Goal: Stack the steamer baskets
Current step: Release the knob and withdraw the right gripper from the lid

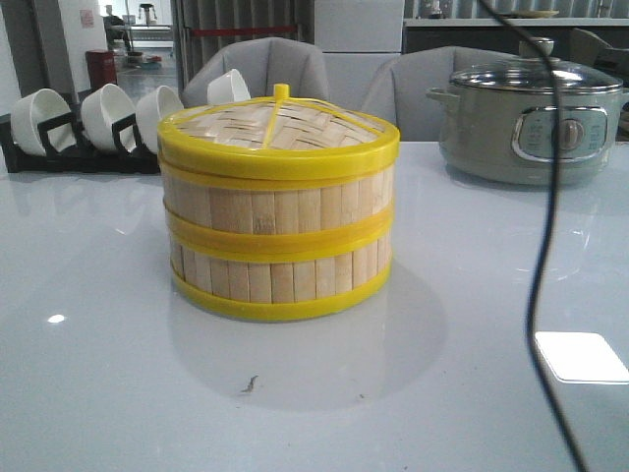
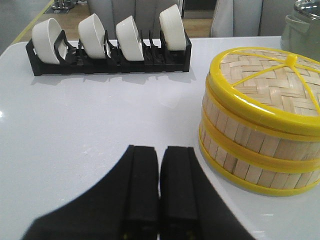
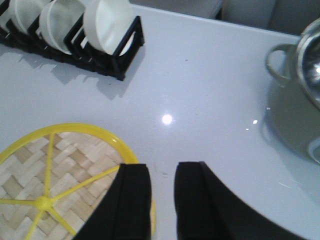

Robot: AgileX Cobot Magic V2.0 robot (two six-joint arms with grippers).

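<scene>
We list a glossy white table [image 1: 108, 374], open on all sides of the stack. Two round bamboo-slat steamer baskets with yellow rims [image 1: 279, 246] sit stacked mid-table under a flat woven yellow-rimmed lid [image 1: 278, 130]. Grey-green electric pot [image 1: 531, 123] at far right; black rack of white bowls [image 2: 107, 42] at far left. Left gripper [image 2: 159, 185] clenched, empty. Right gripper [image 3: 162, 200] slightly parted above the lid's edge, empty.

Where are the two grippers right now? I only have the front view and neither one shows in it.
Observer: The left gripper is beside the stacked baskets, not touching them, with its fingers shut and empty.
Operator: And the right one?
Observer: The right gripper is above the rim of the lid, on the side toward the pot. It is open and holds nothing.
</scene>
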